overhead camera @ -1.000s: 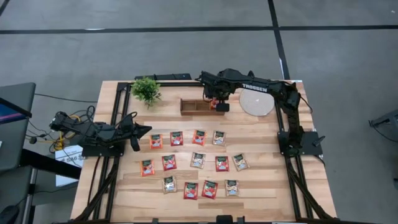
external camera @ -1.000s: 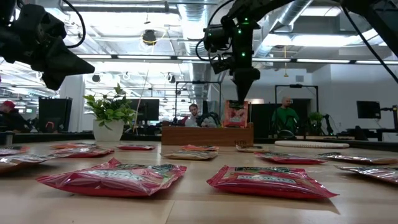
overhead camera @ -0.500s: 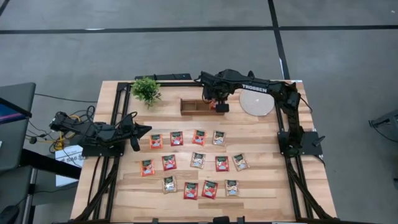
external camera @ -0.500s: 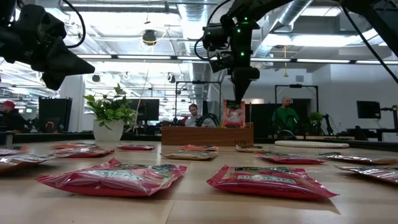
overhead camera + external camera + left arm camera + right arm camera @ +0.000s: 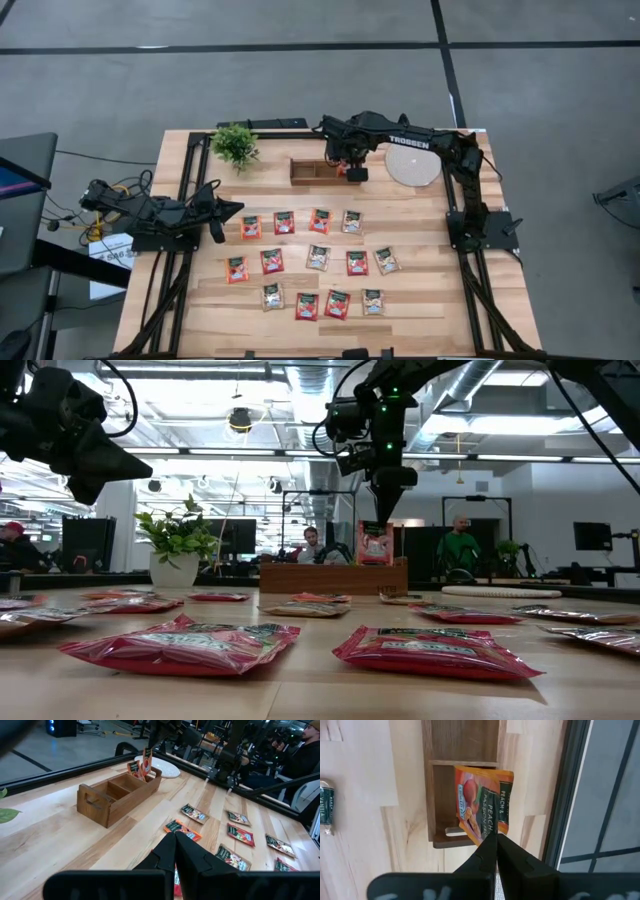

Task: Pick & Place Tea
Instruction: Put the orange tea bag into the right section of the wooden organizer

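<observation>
A wooden box (image 5: 315,172) with three compartments stands at the table's far middle. My right gripper (image 5: 495,837) hangs over its right compartment, pointing down and shut on a red tea sachet (image 5: 480,805) that stands in that compartment beside another sachet (image 5: 504,800). Several tea sachets (image 5: 315,255), red and pale, lie flat in rows on the table's middle and near part. My left gripper (image 5: 175,837) is shut on nothing above the table's left edge, level with the sachets' far row. My right gripper pinches the red sachet's upper edge (image 5: 491,827) between its two fingers, coming from above and pointing steeply down. The sachet (image 5: 375,543) stands upright below the fingers, its lower part down inside the box's right compartment.
A small potted plant (image 5: 235,143) stands left of the box at the far left. A round pale disc (image 5: 412,165) lies right of the box. Dark frame rails (image 5: 180,260) run along the table's left and right sides. People show in the room beyond the table.
My right gripper has rolled slightly over the box. The sachet below it has turned a little with it and now shows narrower in the low view.
</observation>
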Controlling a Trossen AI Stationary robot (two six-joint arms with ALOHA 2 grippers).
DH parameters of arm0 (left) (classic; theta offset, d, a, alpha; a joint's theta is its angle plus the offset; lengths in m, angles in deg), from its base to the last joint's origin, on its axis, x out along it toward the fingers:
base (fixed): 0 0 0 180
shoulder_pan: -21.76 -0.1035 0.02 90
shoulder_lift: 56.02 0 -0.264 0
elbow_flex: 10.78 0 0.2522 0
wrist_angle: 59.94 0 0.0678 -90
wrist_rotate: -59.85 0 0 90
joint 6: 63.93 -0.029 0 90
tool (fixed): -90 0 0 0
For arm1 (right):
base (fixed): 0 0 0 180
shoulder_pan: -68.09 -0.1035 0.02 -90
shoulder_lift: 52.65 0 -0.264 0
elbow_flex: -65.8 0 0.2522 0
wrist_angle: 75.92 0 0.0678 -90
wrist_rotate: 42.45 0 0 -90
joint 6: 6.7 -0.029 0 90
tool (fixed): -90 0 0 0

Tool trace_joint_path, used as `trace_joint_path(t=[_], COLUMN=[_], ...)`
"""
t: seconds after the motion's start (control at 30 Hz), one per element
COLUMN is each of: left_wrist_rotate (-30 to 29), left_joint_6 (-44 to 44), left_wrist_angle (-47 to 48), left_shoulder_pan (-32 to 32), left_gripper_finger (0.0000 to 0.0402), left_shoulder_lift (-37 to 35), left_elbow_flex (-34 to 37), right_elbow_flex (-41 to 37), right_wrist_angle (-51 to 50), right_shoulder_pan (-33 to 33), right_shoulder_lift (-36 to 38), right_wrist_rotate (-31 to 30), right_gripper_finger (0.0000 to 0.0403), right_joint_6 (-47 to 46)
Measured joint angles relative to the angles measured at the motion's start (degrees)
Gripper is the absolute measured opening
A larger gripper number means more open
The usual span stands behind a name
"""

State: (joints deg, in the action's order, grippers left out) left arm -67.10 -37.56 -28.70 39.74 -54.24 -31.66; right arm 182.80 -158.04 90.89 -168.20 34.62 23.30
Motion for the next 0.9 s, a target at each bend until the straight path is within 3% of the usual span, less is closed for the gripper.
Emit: trace_joint_path(t=[0.33, 0.73, 0.9], left_wrist_rotate=[0.00, 0.00, 0.00], left_joint_6=[0.02, 0.00, 0.04], left_wrist_angle=[0.00, 0.00, 0.00], left_shoulder_pan=[0.00, 0.00, 0.00], left_gripper_finger=[0.0000, 0.0000, 0.0000], left_shoulder_lift=[0.00, 0.00, 0.00], left_elbow_flex=[0.00, -0.01, 0.00], right_elbow_flex=[0.00, -0.02, -0.02], right_wrist_angle=[0.04, 5.52, 6.40], right_shoulder_pan=[0.00, 1.00, 3.72], right_shoulder_lift=[-0.02, -0.04, -0.04], right_wrist_rotate=[0.66, 1.56, 6.54], right_gripper_finger=[0.0055, 0.0059, 0.0054], right_joint_6=[-1.58, 2.32, 1.46])
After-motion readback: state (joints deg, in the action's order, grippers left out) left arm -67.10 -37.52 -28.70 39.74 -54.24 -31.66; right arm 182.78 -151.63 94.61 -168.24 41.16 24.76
